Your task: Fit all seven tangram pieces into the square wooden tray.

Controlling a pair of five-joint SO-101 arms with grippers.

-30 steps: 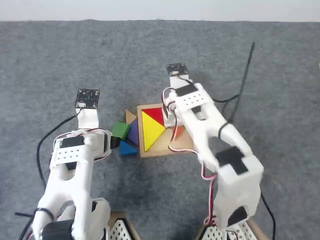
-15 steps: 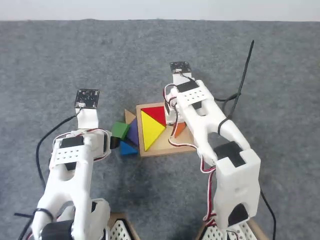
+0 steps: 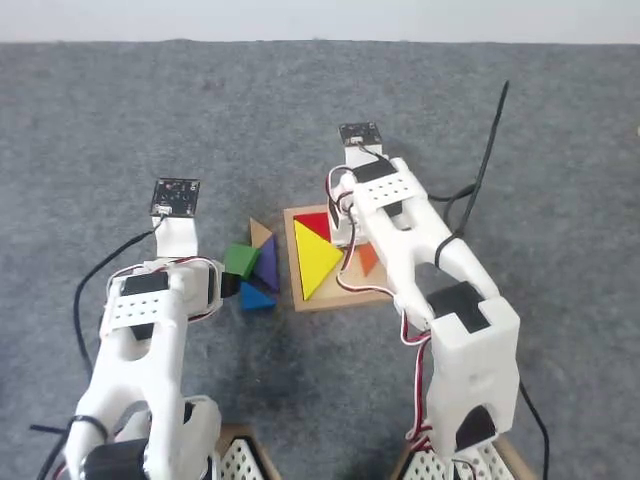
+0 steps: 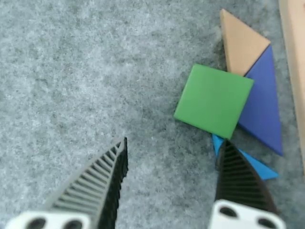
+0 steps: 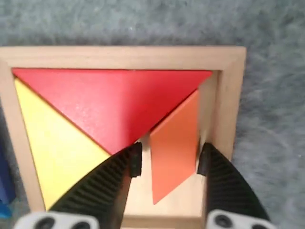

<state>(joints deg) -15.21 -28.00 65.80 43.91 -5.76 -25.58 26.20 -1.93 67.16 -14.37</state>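
The square wooden tray (image 3: 340,298) (image 5: 230,95) holds a red triangle (image 5: 109,100) (image 3: 314,222), a yellow triangle (image 5: 57,148) (image 3: 314,256) and an orange parallelogram (image 5: 174,143) (image 3: 368,258). My right gripper (image 5: 169,155) (image 3: 350,245) hangs open over the tray. Its fingers straddle the orange piece, one by the tray's right wall. Left of the tray on the carpet lie a green square (image 4: 214,101) (image 3: 240,261), a purple triangle (image 4: 262,107) (image 3: 267,262), a tan triangle (image 4: 240,43) (image 3: 260,232) and a small blue triangle (image 4: 252,164) (image 3: 256,296). My left gripper (image 4: 174,145) (image 3: 225,285) is open just beside the green square.
Grey carpet covers the whole table, with open room behind and to both sides of the tray. A black cable (image 3: 490,150) runs at the back right. Both arm bases stand at the front edge.
The right arm moved a little to the right, and the tray slid slightly right, away from the loose pieces. The orange piece now lies inside the tray. The left arm stayed still.
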